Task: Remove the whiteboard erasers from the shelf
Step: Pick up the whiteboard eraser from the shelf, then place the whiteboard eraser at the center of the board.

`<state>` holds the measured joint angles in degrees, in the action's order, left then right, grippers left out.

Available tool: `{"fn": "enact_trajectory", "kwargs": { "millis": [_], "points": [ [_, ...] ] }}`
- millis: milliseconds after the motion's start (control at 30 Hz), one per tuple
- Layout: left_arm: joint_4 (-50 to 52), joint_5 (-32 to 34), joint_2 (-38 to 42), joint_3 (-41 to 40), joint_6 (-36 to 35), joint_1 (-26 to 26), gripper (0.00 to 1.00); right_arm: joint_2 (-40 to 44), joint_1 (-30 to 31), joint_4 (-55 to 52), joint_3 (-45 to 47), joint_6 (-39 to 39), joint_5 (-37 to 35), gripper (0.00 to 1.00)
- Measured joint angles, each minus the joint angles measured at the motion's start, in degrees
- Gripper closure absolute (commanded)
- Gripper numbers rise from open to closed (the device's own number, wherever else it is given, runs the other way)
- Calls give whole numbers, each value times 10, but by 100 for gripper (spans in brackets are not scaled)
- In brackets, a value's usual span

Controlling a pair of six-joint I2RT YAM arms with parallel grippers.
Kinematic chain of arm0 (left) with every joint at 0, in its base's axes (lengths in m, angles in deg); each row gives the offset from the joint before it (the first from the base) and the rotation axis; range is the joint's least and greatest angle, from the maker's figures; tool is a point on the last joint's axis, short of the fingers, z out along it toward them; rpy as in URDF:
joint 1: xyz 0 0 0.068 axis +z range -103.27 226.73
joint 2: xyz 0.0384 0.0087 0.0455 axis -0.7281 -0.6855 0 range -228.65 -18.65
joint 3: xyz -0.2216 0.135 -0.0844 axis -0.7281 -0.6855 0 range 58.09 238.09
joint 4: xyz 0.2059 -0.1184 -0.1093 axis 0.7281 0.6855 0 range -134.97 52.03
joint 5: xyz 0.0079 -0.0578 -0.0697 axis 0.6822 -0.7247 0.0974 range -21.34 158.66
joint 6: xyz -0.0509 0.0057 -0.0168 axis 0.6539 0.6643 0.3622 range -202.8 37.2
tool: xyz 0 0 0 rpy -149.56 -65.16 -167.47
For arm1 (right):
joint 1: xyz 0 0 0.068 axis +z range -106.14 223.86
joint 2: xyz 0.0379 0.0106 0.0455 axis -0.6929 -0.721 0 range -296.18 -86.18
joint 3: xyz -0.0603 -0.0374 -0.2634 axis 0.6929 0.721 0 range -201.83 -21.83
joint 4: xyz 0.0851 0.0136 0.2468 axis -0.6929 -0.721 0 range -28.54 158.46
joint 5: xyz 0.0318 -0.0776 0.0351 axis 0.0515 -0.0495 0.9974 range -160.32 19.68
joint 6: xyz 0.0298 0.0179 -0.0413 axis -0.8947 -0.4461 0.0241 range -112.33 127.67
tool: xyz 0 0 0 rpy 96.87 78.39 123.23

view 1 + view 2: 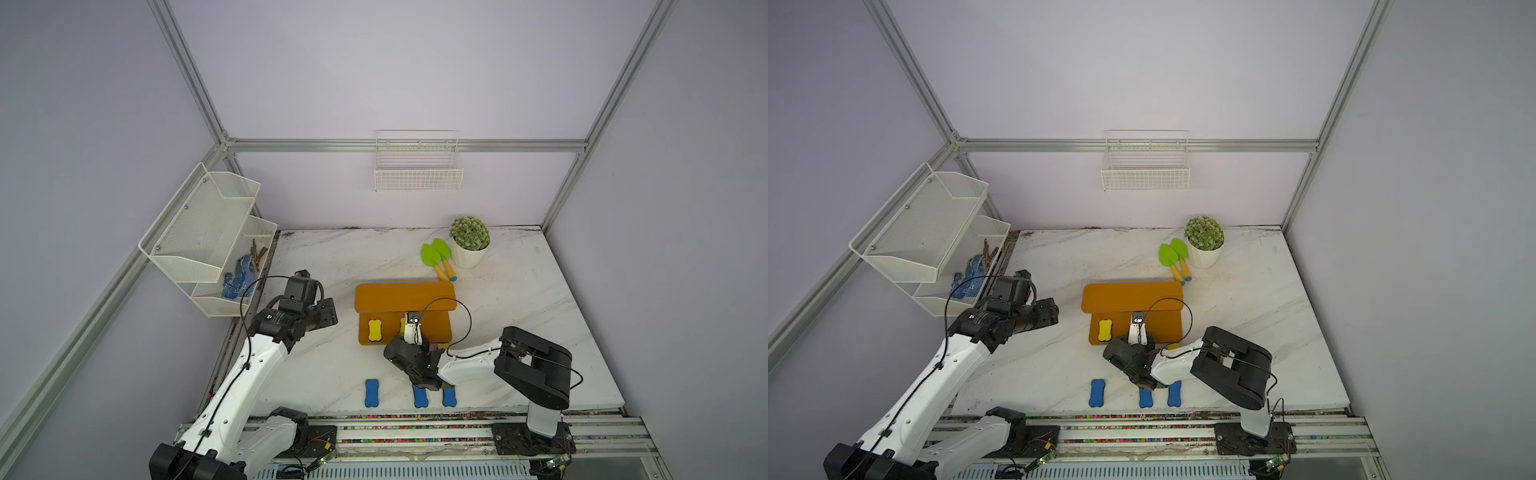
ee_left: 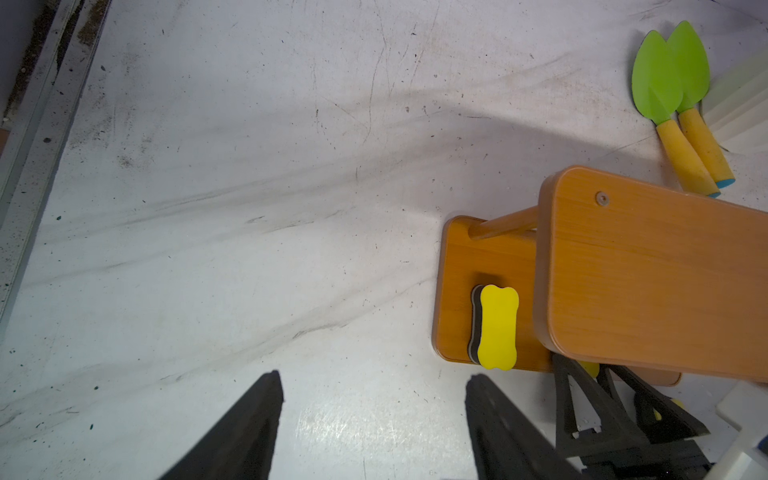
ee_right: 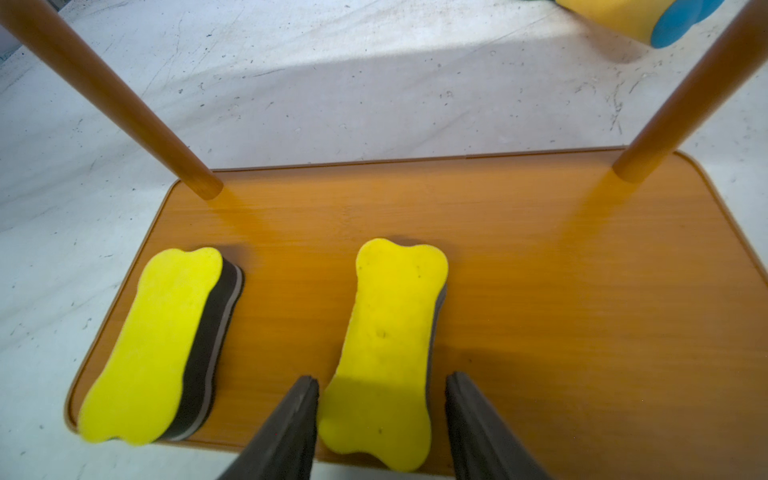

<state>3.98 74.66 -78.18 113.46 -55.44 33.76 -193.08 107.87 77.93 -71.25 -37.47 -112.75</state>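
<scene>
The right tool (image 3: 380, 378) reaches onto the lower board of the orange-brown shelf (image 1: 405, 296), its two dark fingers (image 3: 291, 415) set on either side of the near end of a yellow eraser (image 3: 390, 332) that lies flat on the board. The fingers sit close against the foam, but they are not yet pinching it. A second yellow eraser (image 3: 153, 345) lies beside it on the same board, near the board's corner. The shelf's upper board is bare in both top views. Three blue erasers (image 1: 371, 392) (image 1: 420, 397) (image 1: 449, 397) lie in a row on the white marble desk (image 1: 519, 311) near its front edge. The left tool (image 2: 374, 376) hangs over bare desk beside the shelf, fingers spread and holding nothing. Two green shovels (image 1: 436, 255) lie behind the shelf, beside a potted plant (image 1: 469, 239).
</scene>
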Motion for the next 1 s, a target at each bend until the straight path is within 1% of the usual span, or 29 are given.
{"fn": "enact_trajectory", "kwargs": {
  "millis": [133,367,700,1000],
  "points": [
    [0,1,-3,0,0,0,27,0,0,2,0,9,2,55],
    [0,2,-5,0,0,1,27,1,-1,11,5,20,6,59],
    [0,4,-5,0,-1,1,26,50,0,-5,30,18,26,61],
    [0,6,-5,0,-2,1,26,103,19,-56,37,-3,31,61]
  ]
}}
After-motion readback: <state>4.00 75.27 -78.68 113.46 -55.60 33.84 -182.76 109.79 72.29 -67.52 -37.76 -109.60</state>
